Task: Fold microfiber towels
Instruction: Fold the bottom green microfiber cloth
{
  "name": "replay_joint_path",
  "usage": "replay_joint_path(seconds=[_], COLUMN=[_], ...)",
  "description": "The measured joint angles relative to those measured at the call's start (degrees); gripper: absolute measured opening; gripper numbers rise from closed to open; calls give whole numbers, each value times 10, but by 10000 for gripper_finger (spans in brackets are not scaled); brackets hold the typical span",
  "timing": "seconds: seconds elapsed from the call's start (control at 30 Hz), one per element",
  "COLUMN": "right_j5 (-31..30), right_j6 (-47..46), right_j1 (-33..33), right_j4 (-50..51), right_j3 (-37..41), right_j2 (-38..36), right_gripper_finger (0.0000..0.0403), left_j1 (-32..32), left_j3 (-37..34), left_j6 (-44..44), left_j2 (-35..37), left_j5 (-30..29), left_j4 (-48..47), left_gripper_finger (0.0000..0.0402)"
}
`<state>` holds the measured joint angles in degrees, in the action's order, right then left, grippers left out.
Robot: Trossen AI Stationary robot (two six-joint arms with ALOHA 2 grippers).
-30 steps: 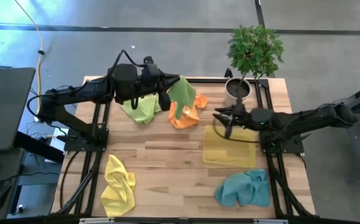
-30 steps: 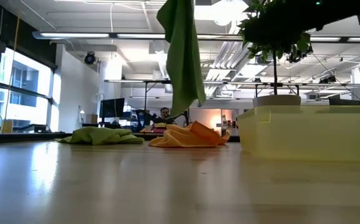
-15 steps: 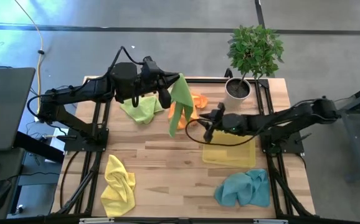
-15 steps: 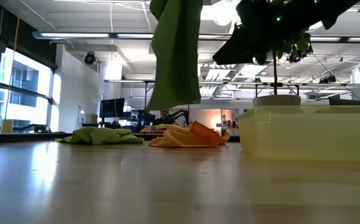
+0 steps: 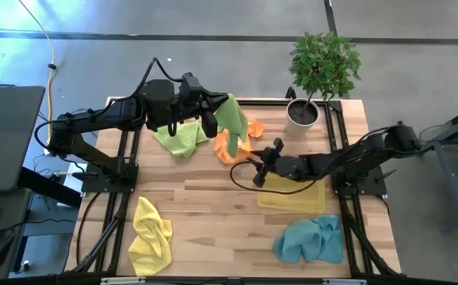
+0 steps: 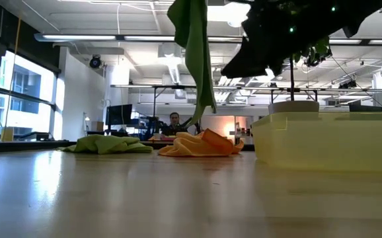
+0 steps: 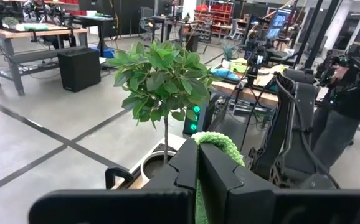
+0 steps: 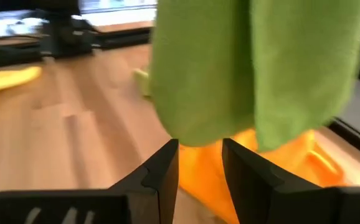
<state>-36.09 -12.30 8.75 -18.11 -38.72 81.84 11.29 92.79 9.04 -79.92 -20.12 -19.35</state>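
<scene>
Left gripper [image 5: 217, 119] jaws clamped on hanging lime green microfiber towel [image 5: 233, 120], above orange crumpled towel [image 6: 201, 143]. Right gripper [image 5: 258, 162] jaws slightly parted, empty. No readable writing.

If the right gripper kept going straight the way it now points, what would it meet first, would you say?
Most likely the hanging lime green microfiber towel held up by the left gripper; the right gripper points at its lower edge, with the orange towel beyond.

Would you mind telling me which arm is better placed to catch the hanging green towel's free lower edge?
Probably the right: its open gripper sits beside the hanging green towel, facing its lower edge, while the left gripper is pinching the top.
</scene>
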Motion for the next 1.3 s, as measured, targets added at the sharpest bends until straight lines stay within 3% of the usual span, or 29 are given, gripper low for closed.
replay_joint_path(seconds=[0.17, 0.37, 0.57, 0.83, 0.97, 1.3], right_j5=[-32, 36, 50, 32, -16, -14], right_j6=[-22, -56, -39, -9, 11, 8], right_j1=[-1, -10, -10, -27, -44, -69], right_j4=[-10, -54, -109, -105, -104, -116], right_j3=[0, 0, 0, 0, 0, 0], right_j2=[29, 66, 86, 86, 86, 86], right_gripper_finger=[116, 116, 140, 204, 208, 208], left_j1=[-1, -1, -1, -1, -1, -1], left_j3=[0, 0, 0, 0, 0, 0], left_j6=[7, 9, 9, 15, 15, 14], left_j2=[0, 0, 0, 0, 0, 0], left_j5=[2, 15, 15, 17, 46, 52], left_j4=[1, 12, 17, 19, 41, 60], left_gripper_finger=[0, 0, 0, 0, 0, 0])
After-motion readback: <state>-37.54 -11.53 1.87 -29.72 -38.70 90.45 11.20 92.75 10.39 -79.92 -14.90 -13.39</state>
